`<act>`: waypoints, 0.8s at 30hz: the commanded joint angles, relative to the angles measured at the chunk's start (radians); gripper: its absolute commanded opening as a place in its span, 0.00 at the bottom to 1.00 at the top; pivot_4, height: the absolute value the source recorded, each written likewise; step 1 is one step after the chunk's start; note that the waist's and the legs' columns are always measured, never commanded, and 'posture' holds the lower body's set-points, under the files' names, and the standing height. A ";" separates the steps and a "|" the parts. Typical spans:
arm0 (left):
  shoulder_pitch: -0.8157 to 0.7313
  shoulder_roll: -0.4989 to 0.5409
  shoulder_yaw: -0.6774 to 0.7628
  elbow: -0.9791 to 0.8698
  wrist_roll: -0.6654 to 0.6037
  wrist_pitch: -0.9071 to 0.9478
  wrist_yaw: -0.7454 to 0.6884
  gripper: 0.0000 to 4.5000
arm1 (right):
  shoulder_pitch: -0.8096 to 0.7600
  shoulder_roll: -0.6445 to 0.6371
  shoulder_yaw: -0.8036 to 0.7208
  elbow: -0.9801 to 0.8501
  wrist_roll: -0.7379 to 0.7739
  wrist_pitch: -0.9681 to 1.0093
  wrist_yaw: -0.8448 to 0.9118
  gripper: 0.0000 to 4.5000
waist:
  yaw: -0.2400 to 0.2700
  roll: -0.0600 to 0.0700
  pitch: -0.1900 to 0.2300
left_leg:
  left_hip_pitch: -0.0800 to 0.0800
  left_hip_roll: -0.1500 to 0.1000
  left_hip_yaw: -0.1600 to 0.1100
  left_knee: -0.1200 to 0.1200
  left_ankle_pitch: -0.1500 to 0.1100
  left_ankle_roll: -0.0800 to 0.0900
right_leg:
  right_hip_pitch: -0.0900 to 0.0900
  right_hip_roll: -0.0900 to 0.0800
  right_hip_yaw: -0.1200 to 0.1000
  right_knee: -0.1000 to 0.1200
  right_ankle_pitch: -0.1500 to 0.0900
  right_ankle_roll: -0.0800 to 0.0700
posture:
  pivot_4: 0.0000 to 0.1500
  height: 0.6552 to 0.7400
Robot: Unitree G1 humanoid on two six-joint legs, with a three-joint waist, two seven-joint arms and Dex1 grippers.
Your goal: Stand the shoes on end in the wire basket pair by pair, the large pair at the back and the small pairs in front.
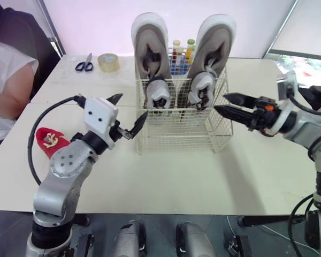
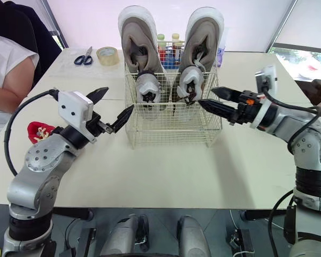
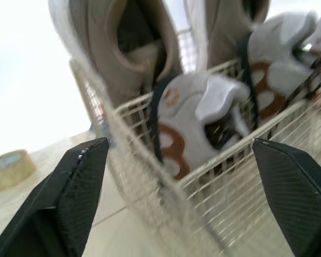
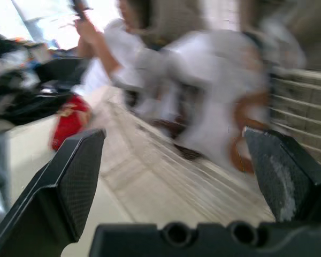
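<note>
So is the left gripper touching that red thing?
Apart. In the left eye view the left gripper hovers open by the wire basket, while the red thing lies beside its elbow.

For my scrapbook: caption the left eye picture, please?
Left gripper and right gripper, both open, flank the wire basket holding large shoes behind small shoes.

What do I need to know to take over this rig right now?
Both open and empty: left pincer beside the left wall of the wire basket, right pincer beside its right wall.
Done: large pair stands on end at the back, small white pair in front.
To do: a red shoe lies on the table at the robot's left, probably next; one or two, unclear.
</note>
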 commanded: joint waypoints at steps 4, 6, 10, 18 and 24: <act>-0.019 -0.029 0.223 0.039 -0.093 0.063 0.084 1.00 | -0.035 -0.068 -0.117 0.097 -0.076 -0.101 -0.030 1.00 | -0.003 0.000 0.000 | 0.000 0.001 0.000 -0.001 0.000 0.000 | -0.001 0.000 -0.001 -0.001 0.000 0.000 | 1.00 1.00; -0.023 -0.059 0.257 0.022 -0.179 0.114 0.090 1.00 | -0.022 -0.096 -0.112 0.145 -0.132 -0.150 -0.016 1.00 | -0.004 0.000 0.000 | 0.001 0.001 0.000 -0.002 0.000 0.000 | 0.000 0.000 -0.003 0.000 0.000 0.000 | 1.00 1.00; 0.090 -0.043 0.283 -0.040 -0.408 0.182 -0.032 1.00 | -0.034 -0.099 -0.115 0.306 -0.262 -0.316 -0.057 1.00 | -0.004 0.000 0.000 | 0.001 0.001 0.000 -0.003 0.001 0.001 | 0.000 0.000 -0.006 0.000 0.000 0.000 | 1.00 1.00; 0.248 0.011 0.234 -0.174 -0.634 0.231 -0.057 1.00 | 0.049 -0.015 -0.107 0.473 -0.416 -0.502 -0.189 1.00 | -0.007 0.000 0.000 | 0.005 0.001 -0.001 -0.003 0.002 -0.002 | 0.004 0.000 -0.007 0.000 0.000 0.001 | 1.00 1.00; 0.298 0.051 0.148 -0.235 -0.721 0.239 -0.023 1.00 | 0.056 0.093 -0.130 0.569 -0.435 -0.577 -0.302 1.00 | -0.009 0.000 0.000 | 0.008 0.002 -0.001 -0.003 0.003 -0.004 | 0.005 0.000 -0.009 0.002 0.000 0.001 | 1.00 1.00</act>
